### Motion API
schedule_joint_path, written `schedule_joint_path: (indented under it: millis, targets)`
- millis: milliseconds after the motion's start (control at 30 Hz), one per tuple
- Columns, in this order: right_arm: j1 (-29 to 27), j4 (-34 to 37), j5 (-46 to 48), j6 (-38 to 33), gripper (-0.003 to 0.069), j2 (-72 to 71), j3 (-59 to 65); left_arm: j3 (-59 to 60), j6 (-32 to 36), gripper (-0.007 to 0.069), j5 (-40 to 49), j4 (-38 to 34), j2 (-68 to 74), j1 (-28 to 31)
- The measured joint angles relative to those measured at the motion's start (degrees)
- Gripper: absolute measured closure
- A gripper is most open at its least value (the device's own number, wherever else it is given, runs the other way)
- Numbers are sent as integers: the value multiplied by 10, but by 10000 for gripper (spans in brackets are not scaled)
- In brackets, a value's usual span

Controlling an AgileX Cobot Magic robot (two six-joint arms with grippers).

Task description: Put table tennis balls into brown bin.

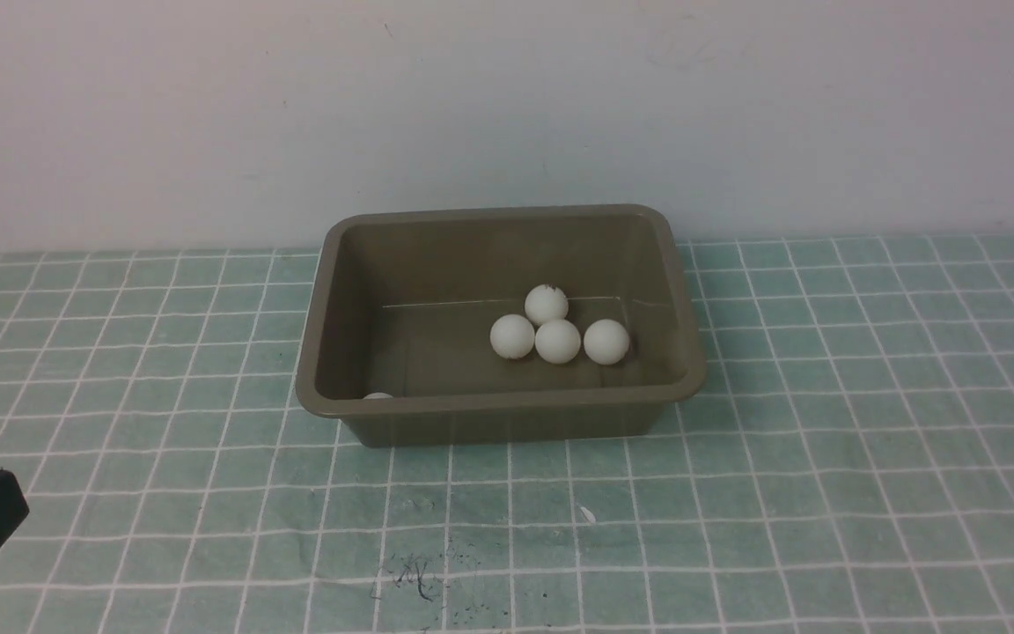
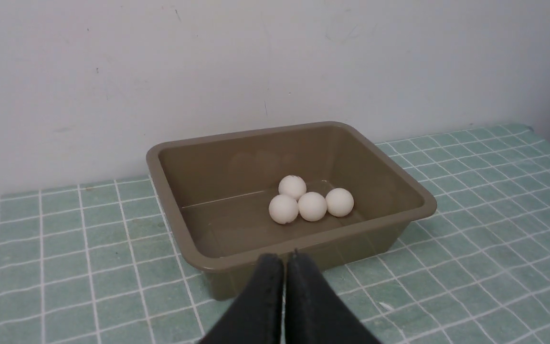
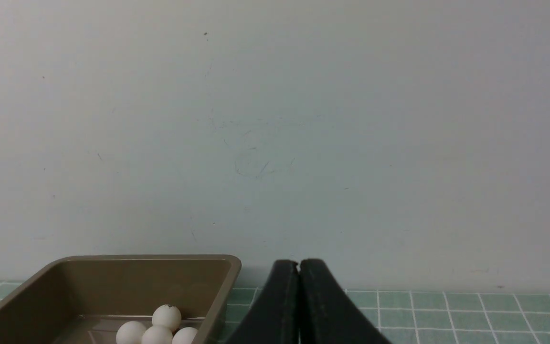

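We find the brown bin [image 1: 507,412] at the centre of the front view. It stands on the green tiled surface [image 1: 868,458], near the white wall [image 1: 507,106] behind it.

Four table tennis balls [image 1: 557,342] lie on the bin's floor, right of centre. Three sit in a row, touching or nearly so. The fourth ball [image 1: 546,305] rests behind them against the middle one and bears a small dark mark on top. A fifth ball [image 1: 378,396] shows only as a white sliver above the near rim, at the bin's lower-left corner.

The left gripper [image 2: 284,259] has its two black fingers pressed together with nothing between them. In the front view it sits at the lower-left edge of the frame, well apart from the bin. The right gripper [image 3: 299,263], seen only in its wrist view, is likewise closed and holds nothing.
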Motion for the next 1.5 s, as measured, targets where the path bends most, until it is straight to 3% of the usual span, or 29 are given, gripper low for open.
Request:
schedule_joint_path:
  millis: [333, 533, 700, 1500]
  targets:
    - [0, 0, 0, 0, 673, 0, 0, 43, 8, 629, -33, 86, -18, 20]
    - [0, 0, 0, 0, 673, 0, 0, 199, 6, 629, -77, 104, -116, 137]
    - [0, 0, 0, 0, 673, 0, 0, 284, 6, 629, -70, 106, -140, 176]
    - [0, 0, 2, 2, 673, 0, 0, 289, 5, 629, -73, 106, -140, 183]
